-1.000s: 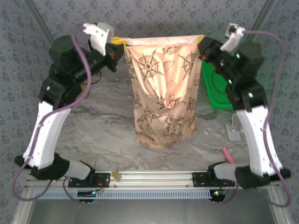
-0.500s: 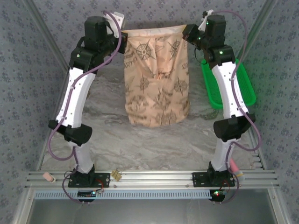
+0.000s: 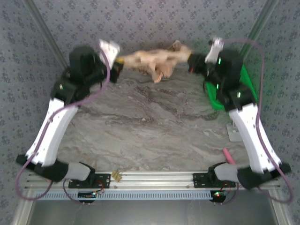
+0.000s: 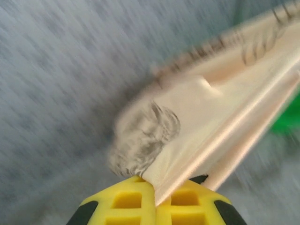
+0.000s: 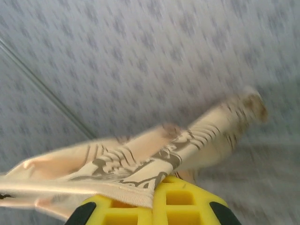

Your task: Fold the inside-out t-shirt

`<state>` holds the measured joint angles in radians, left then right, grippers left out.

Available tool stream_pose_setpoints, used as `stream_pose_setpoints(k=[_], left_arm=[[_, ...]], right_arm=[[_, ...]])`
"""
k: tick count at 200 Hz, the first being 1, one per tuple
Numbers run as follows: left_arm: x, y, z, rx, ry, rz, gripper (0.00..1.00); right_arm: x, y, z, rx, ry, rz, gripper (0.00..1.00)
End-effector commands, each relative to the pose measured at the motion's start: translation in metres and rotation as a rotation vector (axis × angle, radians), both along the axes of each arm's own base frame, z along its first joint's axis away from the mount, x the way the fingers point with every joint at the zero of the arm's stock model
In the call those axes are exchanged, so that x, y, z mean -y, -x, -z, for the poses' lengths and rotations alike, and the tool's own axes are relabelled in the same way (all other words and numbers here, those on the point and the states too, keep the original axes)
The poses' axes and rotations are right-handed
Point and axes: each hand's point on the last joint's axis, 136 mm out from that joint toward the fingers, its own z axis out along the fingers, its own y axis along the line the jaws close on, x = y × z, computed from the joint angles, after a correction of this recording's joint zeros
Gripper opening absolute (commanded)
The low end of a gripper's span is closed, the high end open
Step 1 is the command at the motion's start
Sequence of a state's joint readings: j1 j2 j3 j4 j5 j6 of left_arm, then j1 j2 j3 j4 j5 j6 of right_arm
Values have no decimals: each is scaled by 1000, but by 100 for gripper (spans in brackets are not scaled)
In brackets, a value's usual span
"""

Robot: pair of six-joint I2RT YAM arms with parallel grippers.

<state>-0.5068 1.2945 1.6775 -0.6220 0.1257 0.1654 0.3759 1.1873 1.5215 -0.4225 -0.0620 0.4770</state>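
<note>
The inside-out t-shirt (image 3: 154,60), tan-beige with dark compass prints, is stretched in the air between both arms at the far end of the table, blurred and bunched into a thin horizontal band. My left gripper (image 3: 120,62) is shut on its left corner; in the left wrist view the cloth (image 4: 220,117) runs out from between the closed yellow fingers (image 4: 126,201). My right gripper (image 3: 191,61) is shut on the right corner; the printed hem (image 5: 140,173) comes out of the closed yellow fingers (image 5: 187,204).
A green plastic basket (image 3: 246,82) sits at the far right, partly behind the right arm. A pink object (image 3: 228,155) and a small grey stand (image 3: 233,131) lie near the right base. The marbled tabletop (image 3: 140,126) is bordered by patterned walls.
The shirt hung down flat between the grippers earlier; now it has flung upward and away into a narrow blurred band. Both grippers have moved down, still at the far end of the table.
</note>
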Motion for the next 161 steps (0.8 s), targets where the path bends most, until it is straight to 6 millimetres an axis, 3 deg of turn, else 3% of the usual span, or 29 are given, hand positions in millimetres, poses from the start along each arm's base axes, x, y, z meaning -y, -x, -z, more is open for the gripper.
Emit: stream_pose_setpoints(k=[1,15,29,36,42,60,83,95,107,115,133,161], left_arm=[[17,38,98,-135,24,57,20],[25,75,183,-339,84,79,32],[20,108,242,-517,124,55,50],[12,120,266,-593,125,18,54],[5,128,275,-627,137,-9,54],[-17,129,283,-633,137,-125,56],[-20,103,264,-589,124,-182,58],[-15,80,259,-611,125,-231,62],[-10,56,264,-670,131,-300,67],[-1,41,265,-707,145,-324,72],[20,13,292,-803,134,-367,82],[41,-10,347,-940,74,-418,79]], right_arm=[[22,24,125,-203,53,157,4],[21,70,224,-411,83,151,14],[35,119,300,-582,111,197,24],[41,140,326,-641,112,203,27],[43,154,342,-674,114,192,29],[49,170,352,-703,142,171,34],[43,134,318,-608,221,128,40],[33,98,298,-573,212,94,42],[20,67,293,-590,212,27,44],[14,46,295,-605,233,6,46],[0,11,310,-634,305,-26,50],[0,-6,361,-777,326,-1,54]])
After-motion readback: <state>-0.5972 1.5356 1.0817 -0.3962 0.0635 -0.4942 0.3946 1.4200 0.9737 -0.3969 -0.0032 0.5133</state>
